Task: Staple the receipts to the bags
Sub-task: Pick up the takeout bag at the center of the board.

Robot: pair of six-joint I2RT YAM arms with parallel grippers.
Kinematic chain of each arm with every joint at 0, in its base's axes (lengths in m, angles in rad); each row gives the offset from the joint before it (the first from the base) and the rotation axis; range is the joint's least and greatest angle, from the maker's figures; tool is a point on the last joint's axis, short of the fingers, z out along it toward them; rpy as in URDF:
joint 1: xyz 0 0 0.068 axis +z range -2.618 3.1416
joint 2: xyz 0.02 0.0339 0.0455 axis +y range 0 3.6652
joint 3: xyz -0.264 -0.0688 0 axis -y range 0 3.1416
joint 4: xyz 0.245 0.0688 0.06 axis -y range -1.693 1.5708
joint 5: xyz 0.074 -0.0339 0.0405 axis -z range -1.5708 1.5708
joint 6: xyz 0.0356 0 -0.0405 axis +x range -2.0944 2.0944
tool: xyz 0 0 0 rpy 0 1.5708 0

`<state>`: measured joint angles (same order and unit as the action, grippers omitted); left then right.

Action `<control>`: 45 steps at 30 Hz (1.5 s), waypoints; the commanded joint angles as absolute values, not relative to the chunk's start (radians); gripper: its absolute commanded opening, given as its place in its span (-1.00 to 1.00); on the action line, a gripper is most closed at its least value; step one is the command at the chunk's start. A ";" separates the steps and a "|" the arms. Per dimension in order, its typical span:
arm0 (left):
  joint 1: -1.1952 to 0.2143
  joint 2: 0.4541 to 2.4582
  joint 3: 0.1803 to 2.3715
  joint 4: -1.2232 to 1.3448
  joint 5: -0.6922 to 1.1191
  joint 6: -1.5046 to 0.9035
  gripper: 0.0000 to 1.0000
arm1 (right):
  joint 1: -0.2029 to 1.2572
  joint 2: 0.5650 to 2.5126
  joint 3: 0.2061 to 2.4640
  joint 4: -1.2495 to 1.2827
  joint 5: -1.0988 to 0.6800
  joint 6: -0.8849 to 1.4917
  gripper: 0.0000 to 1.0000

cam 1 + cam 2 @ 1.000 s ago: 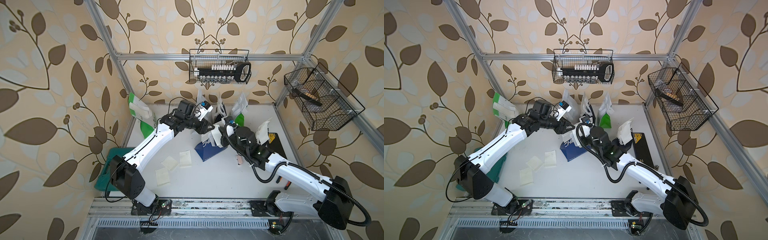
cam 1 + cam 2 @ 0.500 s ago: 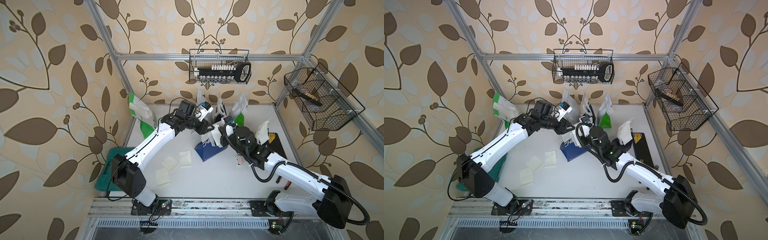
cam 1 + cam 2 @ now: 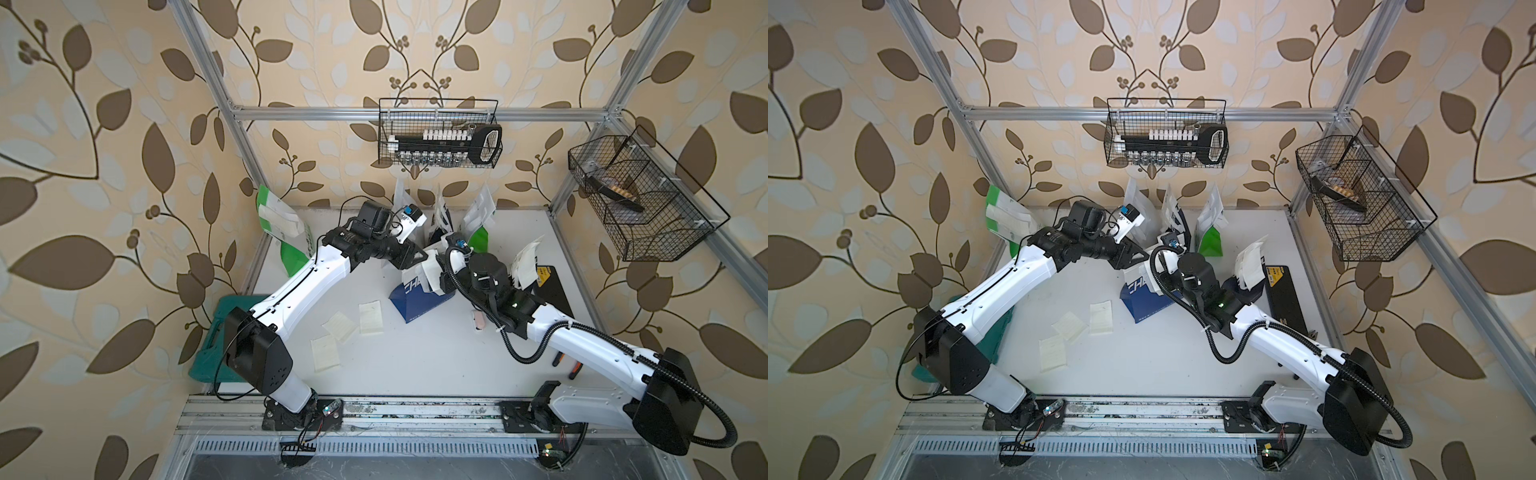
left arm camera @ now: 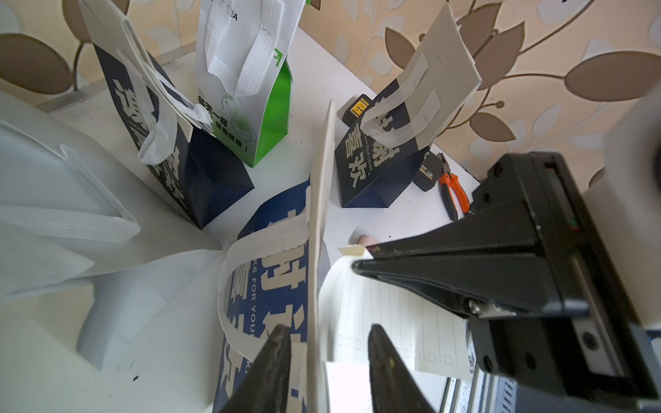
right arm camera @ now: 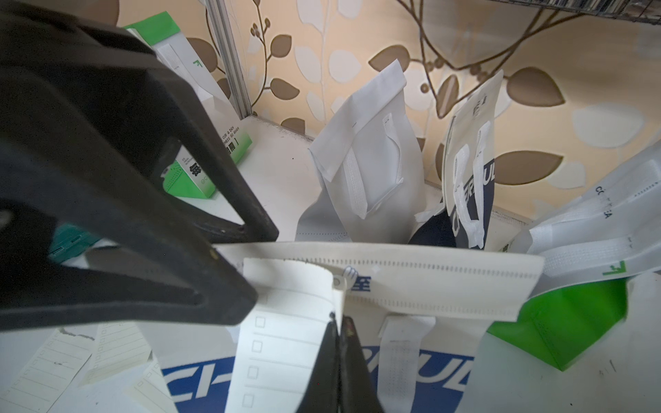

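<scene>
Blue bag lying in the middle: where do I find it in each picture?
Both top views: blue bag mid-table, where the arms meet.
Left wrist: bag with its upper edge between the fingers of the left gripper.
Right wrist: bag beneath the receipt pinched by the right gripper.
Shared landmark: the upright green bag.

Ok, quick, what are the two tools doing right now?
Left tool: open, astride the top edge of the navy bag.
Right tool: shut on a receipt.

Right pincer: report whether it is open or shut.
Shut. In the right wrist view the right pincer has its jaws pressed together with no gap, pinching the curled edge of a lined receipt.
</scene>
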<state>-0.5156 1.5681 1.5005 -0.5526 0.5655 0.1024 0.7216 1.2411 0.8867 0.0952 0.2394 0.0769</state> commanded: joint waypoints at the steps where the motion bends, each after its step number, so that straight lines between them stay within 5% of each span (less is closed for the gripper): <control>1: -0.509 1.577 1.545 -0.554 0.557 0.117 -0.24 | 0.718 1.244 0.934 0.113 0.250 0.067 -1.00; 20: -0.511 1.581 1.551 -0.557 0.560 0.121 -0.42 | 0.718 1.249 0.942 0.120 0.244 0.046 -1.00; 24: -0.515 1.582 1.552 -0.560 0.557 0.124 -0.57 | 0.718 1.256 0.942 0.121 0.238 0.054 -1.00; 29: -0.518 1.580 1.554 -0.557 0.539 0.121 -1.00 | 0.718 1.253 0.930 0.126 0.242 0.072 -1.00; 35: -0.528 1.555 1.532 -0.545 0.514 0.142 -1.00 | 0.712 1.226 0.914 0.093 0.297 0.122 -0.04; 45: -0.559 1.468 1.496 -0.548 0.437 0.146 -1.00 | 0.675 1.074 0.977 -0.164 0.213 0.307 0.21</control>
<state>-0.5510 1.5459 1.5043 -0.5587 0.4709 0.1505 0.6739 1.1225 0.9115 -0.0528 0.2569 0.2234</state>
